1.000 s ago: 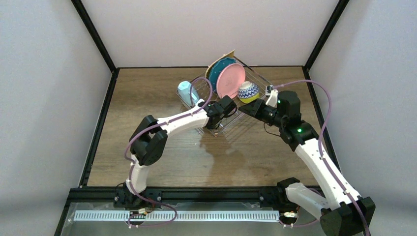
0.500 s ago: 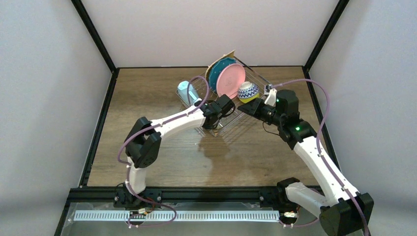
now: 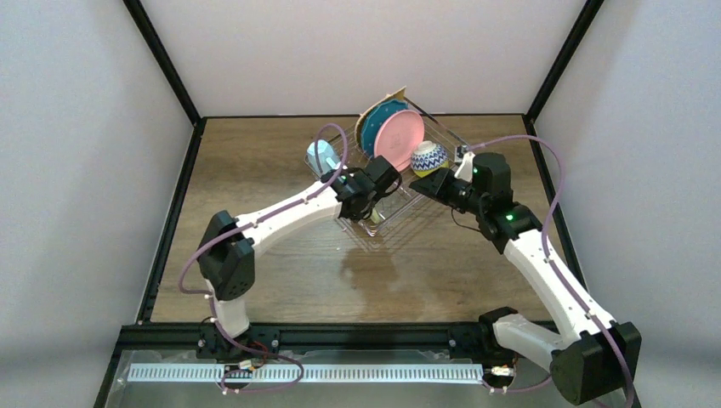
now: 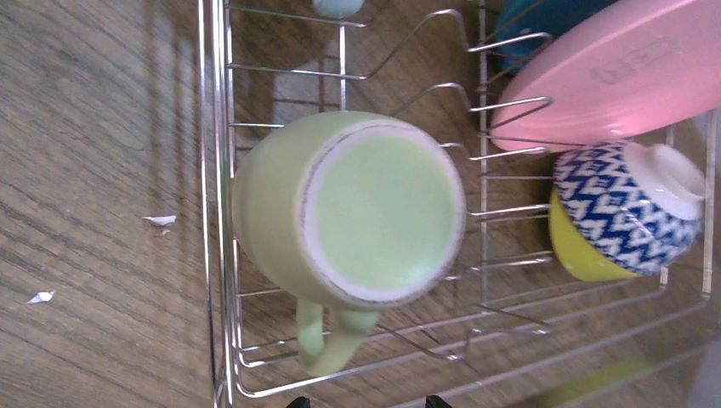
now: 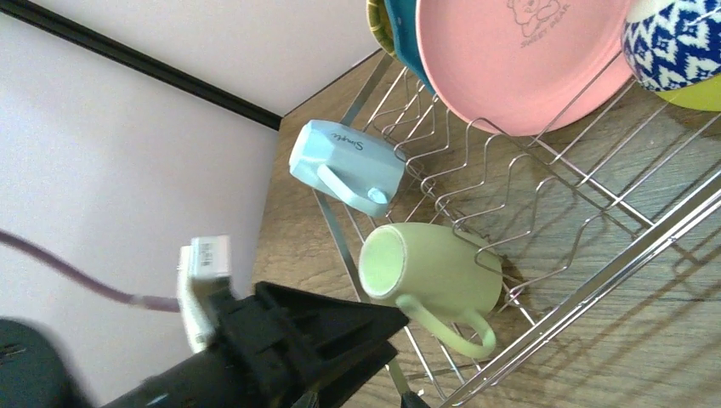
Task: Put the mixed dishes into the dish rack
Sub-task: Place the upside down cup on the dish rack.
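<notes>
Drop-off step, last dish by the look of it. The green mug (image 4: pixel 357 212) sits inside the rack (image 4: pixel 217 170) at its near left corner. It's tipped over with its base facing the left wrist camera, its body against the side wire and its handle toward the near rail. Your left gripper (image 3: pixel 378 183) hangs just above it, fingers apart, nothing between them and not touching the mug.

The pink plate (image 5: pixel 527 59), teal plate (image 5: pixel 404 34) and tan plate (image 3: pixel 395 93) stand on edge at the far end. The bowl (image 4: pixel 629 212) is beside them and the blue mug (image 5: pixel 344 166) lies at the left rim. So I'd call loading basically done.

Your right gripper (image 3: pixel 422 184) hovers at the rack's right side. It carries no dish that I can see, and I can't tell if it's apart or together.

Next move, my read:
- Lift the left arm straight up, clear of the wire prongs and the mug handle.
- Don't drag sideways, since the mug looks only propped and could roll.
- Then pull both arms back toward the bases.
</notes>
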{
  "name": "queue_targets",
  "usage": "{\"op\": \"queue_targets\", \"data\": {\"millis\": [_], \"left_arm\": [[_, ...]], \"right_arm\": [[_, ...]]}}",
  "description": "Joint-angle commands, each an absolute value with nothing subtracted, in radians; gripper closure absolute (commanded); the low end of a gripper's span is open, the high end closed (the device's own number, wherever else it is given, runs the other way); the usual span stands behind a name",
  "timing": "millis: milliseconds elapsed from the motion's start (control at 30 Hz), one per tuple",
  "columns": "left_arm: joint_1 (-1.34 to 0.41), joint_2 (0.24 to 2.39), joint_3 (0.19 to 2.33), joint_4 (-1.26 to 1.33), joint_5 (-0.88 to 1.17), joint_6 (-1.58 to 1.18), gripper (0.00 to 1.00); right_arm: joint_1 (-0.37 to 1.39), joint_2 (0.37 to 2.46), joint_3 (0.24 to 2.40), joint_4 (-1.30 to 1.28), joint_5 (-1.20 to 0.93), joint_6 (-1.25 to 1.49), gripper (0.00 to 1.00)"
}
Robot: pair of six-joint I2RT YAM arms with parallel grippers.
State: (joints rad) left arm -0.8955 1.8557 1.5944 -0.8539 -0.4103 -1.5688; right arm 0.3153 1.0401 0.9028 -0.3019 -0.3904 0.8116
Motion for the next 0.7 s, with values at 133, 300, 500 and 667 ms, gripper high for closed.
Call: {"op": "queue_targets", "data": {"millis": [133, 300, 500, 667], "left_arm": [[-0.903, 1.698, 1.635, -0.806, -0.39, -1.453, 0.21], [-0.902, 1.518, 1.555, -0.801, -0.496, -1.436, 0.18], [-0.857, 1.314, 1.298, -0.712, -0.529, -1.456, 0.12], [-0.769, 1.244, 1.161, -0.584, -0.489, -1.344, 0.02]], "right_arm": [[0.313, 1.103, 0.987, -0.343, -0.243, 0.753, 0.46], [0.314, 1.212, 1.124, -0.422, -0.051, 0.637, 0.46], [0.282, 1.458, 1.346, -0.481, 0.105, 0.473, 0.44], [0.175, 1.616, 1.468, -0.452, 0.117, 0.399, 0.43]]}}
